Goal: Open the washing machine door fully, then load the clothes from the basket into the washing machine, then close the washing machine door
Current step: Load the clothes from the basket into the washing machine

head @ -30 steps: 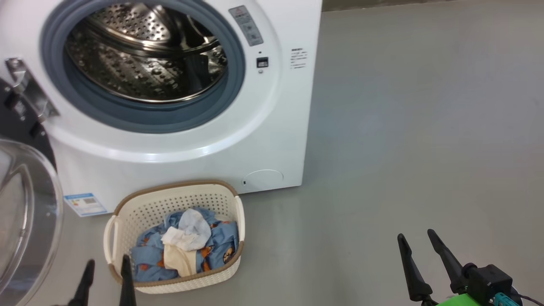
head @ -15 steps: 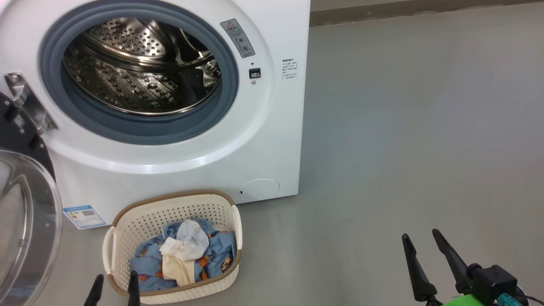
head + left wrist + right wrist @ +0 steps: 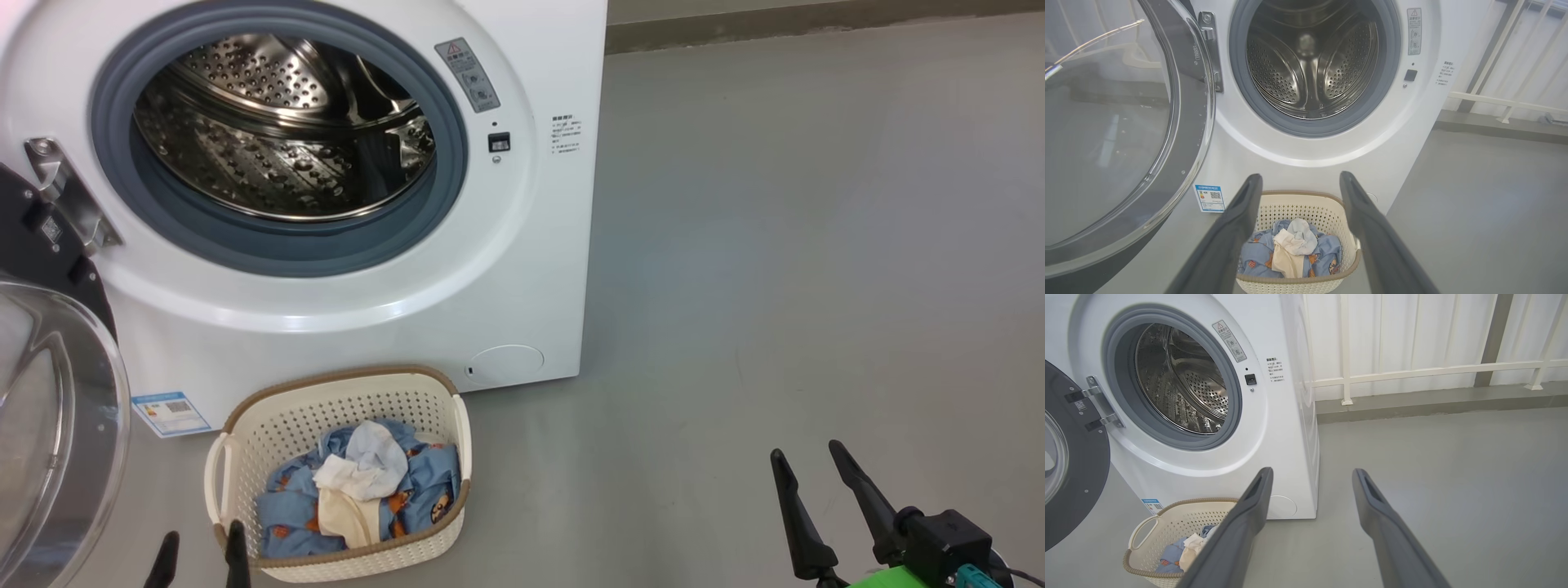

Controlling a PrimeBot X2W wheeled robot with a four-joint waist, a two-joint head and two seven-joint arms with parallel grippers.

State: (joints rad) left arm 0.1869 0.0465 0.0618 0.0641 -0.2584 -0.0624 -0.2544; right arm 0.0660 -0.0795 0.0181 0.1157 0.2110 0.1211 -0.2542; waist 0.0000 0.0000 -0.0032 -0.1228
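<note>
The white washing machine point(image 3: 522, 269) has its round door point(image 3: 57, 425) swung wide open to the left on a steel hinge point(image 3: 69, 192), baring the steel drum point(image 3: 277, 131). On the floor before it sits the cream basket point(image 3: 261, 425) with the blue printed, white and cream clothes point(image 3: 359, 490) inside. My left gripper point(image 3: 202, 545) is open, held in the air well back from the basket; in its wrist view, the gripper point(image 3: 1300, 179) frames the basket point(image 3: 1306, 204). My right gripper point(image 3: 804, 461) is open and empty over bare floor, far right of the basket.
Grey floor point(image 3: 800, 245) stretches to the right of the machine. A white railing point(image 3: 1412, 371) and a raised kerb point(image 3: 1437, 404) run along the back behind it. A blue energy label point(image 3: 170, 412) is stuck low on the machine's front.
The head camera has tilted and shifted, so the whole scene slid a little. My left gripper's fingertips sit lower in the view than a second ago. The right gripper has hardly moved.
</note>
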